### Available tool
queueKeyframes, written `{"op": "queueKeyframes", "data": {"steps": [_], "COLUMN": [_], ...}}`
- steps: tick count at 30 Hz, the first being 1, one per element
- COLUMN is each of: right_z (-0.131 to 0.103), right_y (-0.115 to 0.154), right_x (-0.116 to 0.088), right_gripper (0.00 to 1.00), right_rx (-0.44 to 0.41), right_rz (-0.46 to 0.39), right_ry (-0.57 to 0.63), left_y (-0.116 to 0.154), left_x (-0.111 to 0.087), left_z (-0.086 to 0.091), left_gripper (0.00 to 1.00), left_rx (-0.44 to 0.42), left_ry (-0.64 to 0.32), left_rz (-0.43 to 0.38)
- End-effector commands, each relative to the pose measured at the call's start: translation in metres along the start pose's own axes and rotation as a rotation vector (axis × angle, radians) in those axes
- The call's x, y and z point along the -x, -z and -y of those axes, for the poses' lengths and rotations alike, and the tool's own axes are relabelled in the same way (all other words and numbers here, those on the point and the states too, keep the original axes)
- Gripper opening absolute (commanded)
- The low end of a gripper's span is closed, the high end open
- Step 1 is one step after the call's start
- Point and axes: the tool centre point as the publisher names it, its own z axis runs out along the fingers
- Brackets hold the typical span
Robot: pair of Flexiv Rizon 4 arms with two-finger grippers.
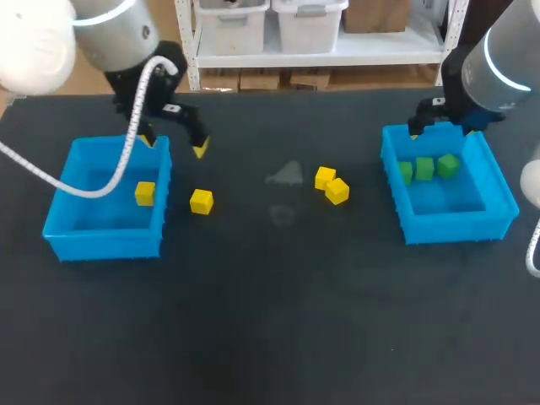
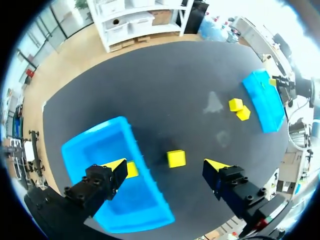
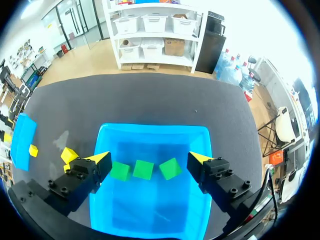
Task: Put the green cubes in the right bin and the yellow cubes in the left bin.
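Three yellow cubes lie loose on the table [image 1: 270, 321]. One single cube [image 1: 201, 201] sits just right of the left bin [image 1: 59, 228], apart from its wall. A pair of yellow cubes [image 1: 332, 184] lies right of the middle, touching or nearly so. A fourth cube [image 1: 145, 193] is already inside the left bin. Three green cubes [image 1: 424, 168] line the right bin [image 1: 498, 211].

Judgement: the cubes look light, rigid, flat-faced and not fragile. Pinch from above across two opposite faces. The pair leaves little finger room between them, so use the outer faces.

Farther back, the left gripper [image 1: 175, 143] hangs over the left bin's far right corner, fingers spread wide and empty. The right gripper [image 1: 439, 128] hangs over the right bin's far edge, equally wide and holding nothing.
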Motion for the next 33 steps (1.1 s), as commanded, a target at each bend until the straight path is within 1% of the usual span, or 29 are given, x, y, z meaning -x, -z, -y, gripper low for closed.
{"op": "queueKeyframes", "data": {"steps": [1, 4, 7, 11, 16, 23, 33], "right_z": [0.0, 0.0, 0.0, 0.0, 0.0, 0.0, 0.0], "right_y": [0.001, 0.001, 0.001, 0.001, 0.001, 0.001, 0.001], "right_x": [-0.001, -0.001, -0.001, -0.001, -0.001, -0.001, -0.001], "right_gripper": [1.0, 1.0, 1.0, 1.0, 1.0, 1.0, 1.0], "right_rx": [-0.002, -0.002, -0.002, -0.002, -0.002, -0.002, -0.002], "right_rz": [0.004, 0.004, 0.004, 0.004, 0.004, 0.004, 0.004], "right_ry": [0.0, 0.0, 0.0, 0.0, 0.0, 0.0, 0.0], "left_y": [-0.01, -0.018, -0.03, -0.042, -0.048, -0.059, -0.072], "left_x": [0.009, 0.006, 0.005, 0.008, 0.009, 0.0, -0.015], "left_z": [0.017, 0.023, 0.024, 0.024, 0.028, 0.032, 0.032], "left_gripper": [1.0, 1.0, 1.0, 1.0, 1.0, 1.0, 1.0], "left_rx": [0.003, 0.018, 0.05, 0.08, 0.091, 0.094, 0.108], "left_ry": [-0.031, -0.062, -0.086, -0.079, -0.073, -0.066, -0.068], "left_rz": [-0.03, -0.054, -0.08, -0.095, -0.102, -0.113, -0.142]}}
